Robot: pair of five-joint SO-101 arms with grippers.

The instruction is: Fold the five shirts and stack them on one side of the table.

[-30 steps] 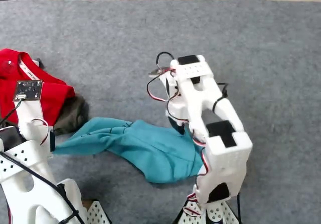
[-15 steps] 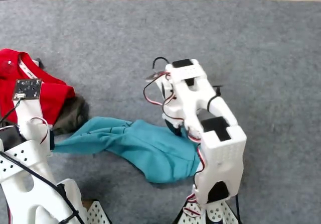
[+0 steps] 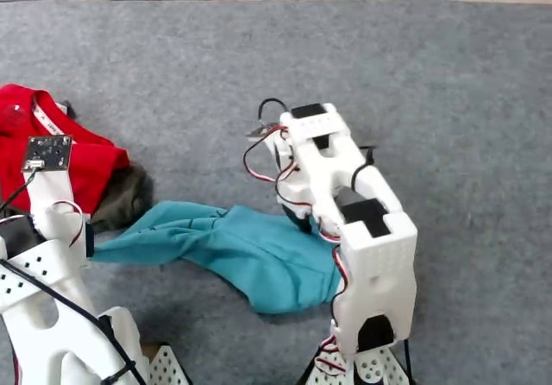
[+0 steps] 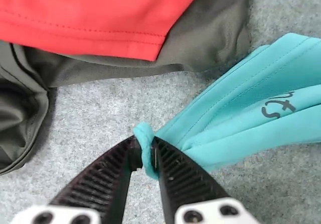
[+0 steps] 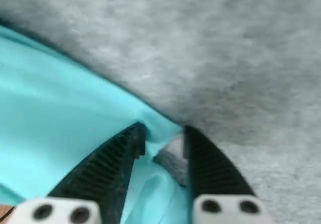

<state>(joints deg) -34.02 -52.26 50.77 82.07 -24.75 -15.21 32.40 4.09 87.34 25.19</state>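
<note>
A teal shirt (image 3: 259,260) lies crumpled near the table's front, stretched between both arms. My left gripper (image 4: 145,156) is shut on a bunched corner of this teal shirt (image 4: 251,108), at the shirt's left tip (image 3: 89,245) in the high view. My right gripper (image 5: 163,131) is open, its fingers astride the edge of the teal shirt (image 5: 60,108) where cloth meets grey felt. In the high view it sits under the right arm at the shirt's right end (image 3: 300,219). A folded red shirt (image 3: 78,156) lies on a dark olive shirt (image 3: 125,197) at the left.
The table is covered in grey felt (image 3: 448,100), bare across the back and right. In the left wrist view the red shirt (image 4: 90,8) and the dark olive shirt (image 4: 200,43) lie just beyond the gripped corner. Both arm bases stand at the front edge.
The right arm has shifted a little to the left and drawn in over the teal shirt's right end. The left arm and the shirts have kept still.
</note>
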